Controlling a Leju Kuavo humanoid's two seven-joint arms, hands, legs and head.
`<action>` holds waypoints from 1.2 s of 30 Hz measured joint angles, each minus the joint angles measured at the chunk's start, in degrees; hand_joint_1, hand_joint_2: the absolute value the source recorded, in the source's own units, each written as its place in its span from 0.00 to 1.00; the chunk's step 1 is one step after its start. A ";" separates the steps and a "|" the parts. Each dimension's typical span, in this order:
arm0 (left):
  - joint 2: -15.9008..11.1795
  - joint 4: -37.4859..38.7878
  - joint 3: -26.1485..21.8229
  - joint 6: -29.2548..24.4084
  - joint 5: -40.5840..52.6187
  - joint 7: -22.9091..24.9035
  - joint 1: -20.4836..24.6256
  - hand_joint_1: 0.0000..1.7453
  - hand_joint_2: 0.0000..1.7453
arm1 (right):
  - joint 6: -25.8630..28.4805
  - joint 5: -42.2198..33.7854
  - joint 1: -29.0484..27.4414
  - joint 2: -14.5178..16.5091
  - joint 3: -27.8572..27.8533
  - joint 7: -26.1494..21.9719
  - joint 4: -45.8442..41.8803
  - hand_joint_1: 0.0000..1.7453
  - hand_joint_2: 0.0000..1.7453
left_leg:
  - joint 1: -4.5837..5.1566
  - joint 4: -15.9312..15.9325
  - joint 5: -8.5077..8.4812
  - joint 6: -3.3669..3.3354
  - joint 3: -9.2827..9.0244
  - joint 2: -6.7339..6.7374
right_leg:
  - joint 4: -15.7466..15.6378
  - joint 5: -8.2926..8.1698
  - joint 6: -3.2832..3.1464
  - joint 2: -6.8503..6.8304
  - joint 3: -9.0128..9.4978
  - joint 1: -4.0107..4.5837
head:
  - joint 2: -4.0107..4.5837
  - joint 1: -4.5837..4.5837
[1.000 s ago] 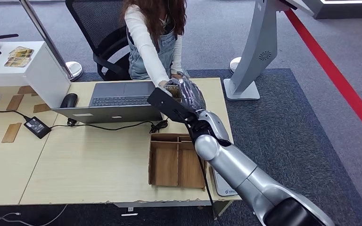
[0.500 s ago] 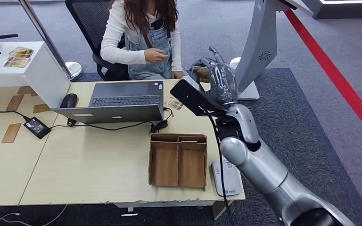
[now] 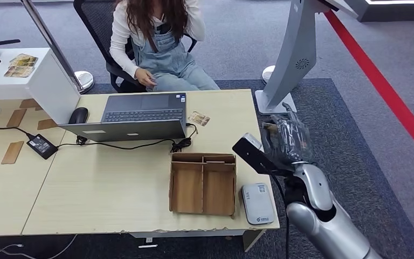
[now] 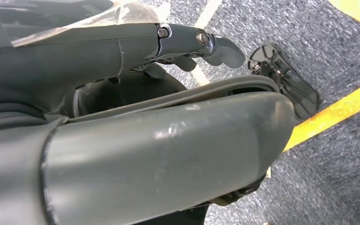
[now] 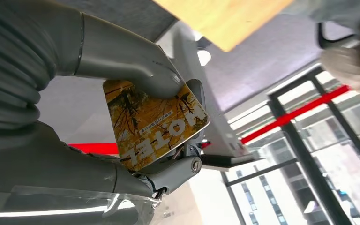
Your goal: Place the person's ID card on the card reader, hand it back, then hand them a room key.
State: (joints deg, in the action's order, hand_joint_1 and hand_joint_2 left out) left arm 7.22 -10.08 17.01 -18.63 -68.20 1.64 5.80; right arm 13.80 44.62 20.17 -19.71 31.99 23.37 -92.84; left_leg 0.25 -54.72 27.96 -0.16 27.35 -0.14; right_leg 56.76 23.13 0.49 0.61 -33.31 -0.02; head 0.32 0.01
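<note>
Right hand (image 3: 287, 141) drawn back off the desk (image 3: 113, 189), gripping hotel card (image 5: 154, 123), person (image 3: 156, 40) leaning back

A hotel front desk mock-up; a laptop (image 3: 140, 110) at twelve o'clock on the surface (image 3: 102, 183); a card reader (image 3: 257, 203); a kiosk stand (image 3: 296, 54); grey carpet (image 3: 366, 135).

The head view looks steeply down across the surface (image 3: 113, 189). Both wrist views sit very close behind each robot hand; the right one tilts upward.
</note>
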 joint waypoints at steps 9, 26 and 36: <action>0.02 0.00 -0.86 -0.07 -1.27 0.01 0.04 0.00 0.00 | -0.32 -0.43 -7.48 -0.56 -0.99 1.46 3.49 1.00 1.00 | -0.01 0.00 0.00 0.00 0.01 0.00 | 0.00 0.00 0.00 -0.01 0.00 -0.02 | 0.01 -0.01; 0.02 0.00 -2.31 -0.05 -2.02 -0.17 0.02 0.00 0.00 | -0.07 -4.93 -9.87 0.78 0.33 2.12 8.25 1.00 1.00 | -0.01 0.00 -0.01 0.00 0.01 0.01 | 0.00 0.00 0.00 -0.01 0.00 -0.02 | -0.01 0.01; 0.02 0.00 -2.80 -0.06 -2.08 -0.08 0.02 0.00 0.00 | 0.11 -6.25 -9.81 2.38 1.56 1.65 10.14 1.00 1.00 | -0.02 0.00 -0.01 0.00 0.02 0.01 | 0.00 0.00 0.00 -0.01 0.00 -0.02 | 0.01 0.00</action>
State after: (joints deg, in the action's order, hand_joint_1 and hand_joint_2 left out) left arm 7.23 -10.08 14.21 -18.69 -70.28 1.56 5.82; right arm 13.91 38.37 10.36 -17.33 33.55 25.03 -82.71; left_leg 0.24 -54.72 27.95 -0.16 27.37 -0.13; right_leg 56.76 23.13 0.50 0.60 -33.30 -0.04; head 0.32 0.01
